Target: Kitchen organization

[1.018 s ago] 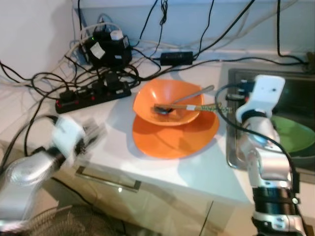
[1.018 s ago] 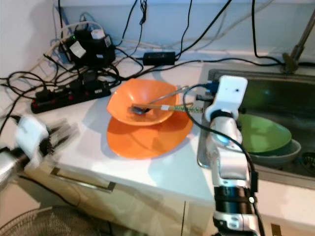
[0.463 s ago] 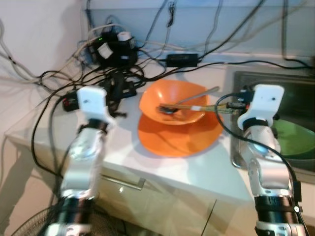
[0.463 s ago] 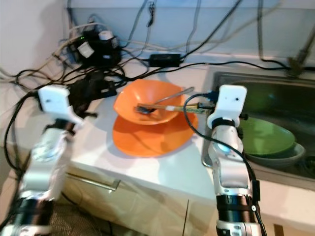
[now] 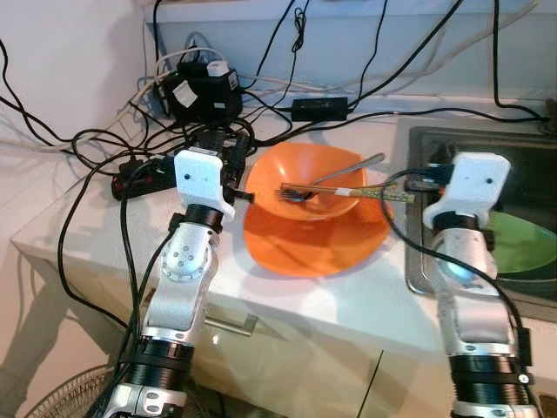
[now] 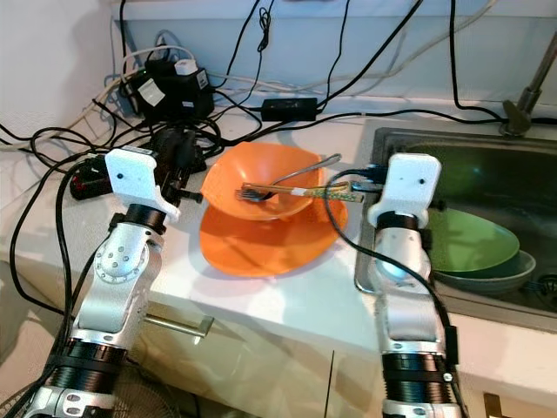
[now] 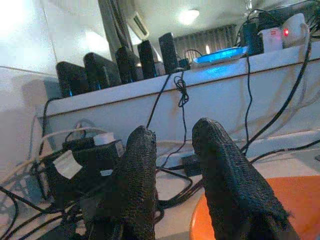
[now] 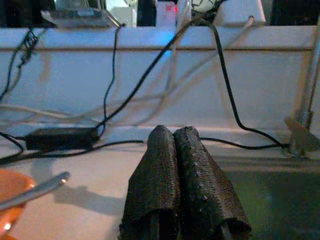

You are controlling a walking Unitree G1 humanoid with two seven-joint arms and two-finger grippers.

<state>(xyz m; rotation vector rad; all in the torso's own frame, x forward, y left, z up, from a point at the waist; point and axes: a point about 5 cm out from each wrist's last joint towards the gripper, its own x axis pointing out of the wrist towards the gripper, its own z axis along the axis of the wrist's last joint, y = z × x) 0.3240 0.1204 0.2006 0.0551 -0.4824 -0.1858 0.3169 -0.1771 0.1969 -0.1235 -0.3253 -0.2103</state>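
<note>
Approach step, judging by the poses: left gripper (image 7: 172, 137) slightly spread beside the orange bowl (image 5: 305, 181) stacked on the orange plate (image 5: 315, 237), right gripper (image 8: 175, 137) pressed together near the sink (image 6: 487, 157); next, probably opening wider around the bowl rim.

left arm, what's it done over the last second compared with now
The left arm has risen from low at the counter's front edge and now stands upright, its left hand open, close to the left rim of the orange plastic bowl, holding nothing. The right hand stays shut beside the steel sink. The bowl, the orange plate under it and the metal fork inside have not moved.
</note>
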